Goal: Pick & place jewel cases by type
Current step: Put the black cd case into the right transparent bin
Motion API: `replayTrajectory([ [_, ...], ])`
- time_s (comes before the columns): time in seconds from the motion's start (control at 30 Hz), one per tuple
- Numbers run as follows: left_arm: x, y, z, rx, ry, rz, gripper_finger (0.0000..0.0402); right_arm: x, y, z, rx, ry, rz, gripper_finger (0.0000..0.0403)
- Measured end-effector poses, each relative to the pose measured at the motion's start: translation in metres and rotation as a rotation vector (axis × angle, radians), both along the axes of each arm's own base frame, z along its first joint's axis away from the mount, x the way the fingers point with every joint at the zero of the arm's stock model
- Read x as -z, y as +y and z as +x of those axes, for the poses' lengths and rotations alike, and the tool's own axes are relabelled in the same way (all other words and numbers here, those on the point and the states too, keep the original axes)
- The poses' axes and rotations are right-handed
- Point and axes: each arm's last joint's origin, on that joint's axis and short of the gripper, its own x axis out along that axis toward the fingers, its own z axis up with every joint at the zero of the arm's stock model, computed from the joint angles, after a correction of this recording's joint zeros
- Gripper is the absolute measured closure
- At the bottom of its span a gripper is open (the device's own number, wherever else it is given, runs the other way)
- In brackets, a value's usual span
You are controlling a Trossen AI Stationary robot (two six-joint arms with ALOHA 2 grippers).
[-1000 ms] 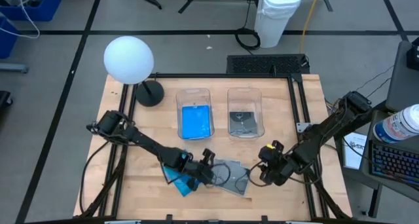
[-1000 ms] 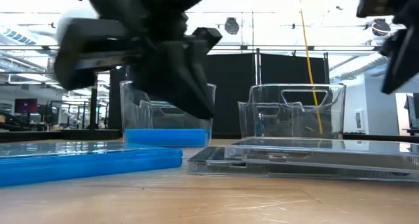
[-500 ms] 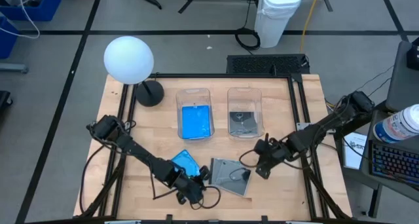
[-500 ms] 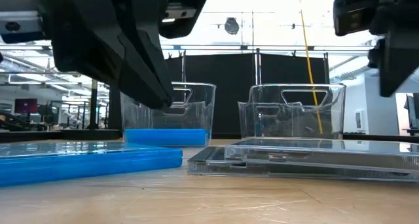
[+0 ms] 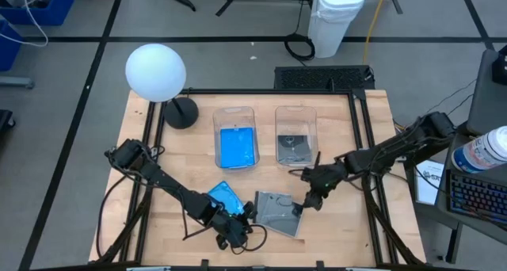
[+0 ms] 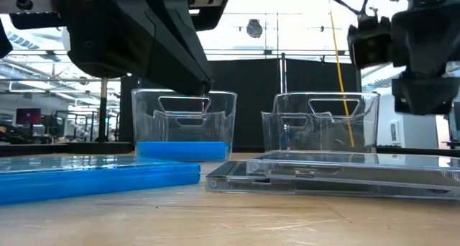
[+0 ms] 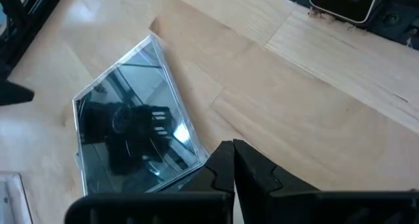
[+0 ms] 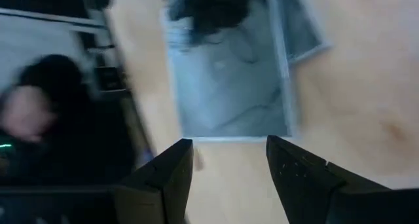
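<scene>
grey see-through jewel case (image 5: 277,212) lies flat beside a blue case (image 5: 223,198).

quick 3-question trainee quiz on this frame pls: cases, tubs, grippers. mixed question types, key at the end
1. True or false: the left gripper is shut and holds nothing.
2. Multiple choice: the loose grey jewel cases on the table lie
A) inside the right tub
B) on the wood near the front edge, beside the loose blue jewel case
C) under the white ball lamp
3. Short answer: what is already in the left tub, and what in the right tub?

Key
1. True: its fingers meet, with bare wood beyond them.
2. B. The right gripper hangs open at their right edge.
3. Left tub: a blue case. Right tub: a grey see-through case.
</scene>
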Motion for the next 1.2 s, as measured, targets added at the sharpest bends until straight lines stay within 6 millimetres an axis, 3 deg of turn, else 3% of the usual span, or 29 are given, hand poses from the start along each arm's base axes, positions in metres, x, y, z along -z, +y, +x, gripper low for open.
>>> replayTrajectory([
  [0.17, 0.001, 0.0, -0.001, -0.004, 0.009, -0.004, 0.0378, 0.025, -0.013, -0.021, 0.078, 0.014, 0.082, 0.0215],
  [0.33, 0.001, 0.004, 0.002, -0.017, 0.007, -0.007, 0.0392, 0.037, -0.017, -0.032, 0.109, 0.054, 0.07, 0.0216],
  [0.73, 0.0, 0.017, 0.014, -0.023, 0.004, -0.099, 0.038, 0.052, -0.012, -0.032, 0.161, 0.134, 0.004, 0.0242],
  [0.9, 0.0, 0.017, 0.014, -0.027, 0.007, -0.094, 0.0397, 0.051, -0.006, -0.025, 0.147, 0.135, -0.007, 0.0241],
  [1.2, 0.002, 0.018, 0.013, -0.042, 0.027, -0.096, 0.038, 0.048, 0.003, -0.014, 0.153, 0.125, -0.077, 0.0241],
])
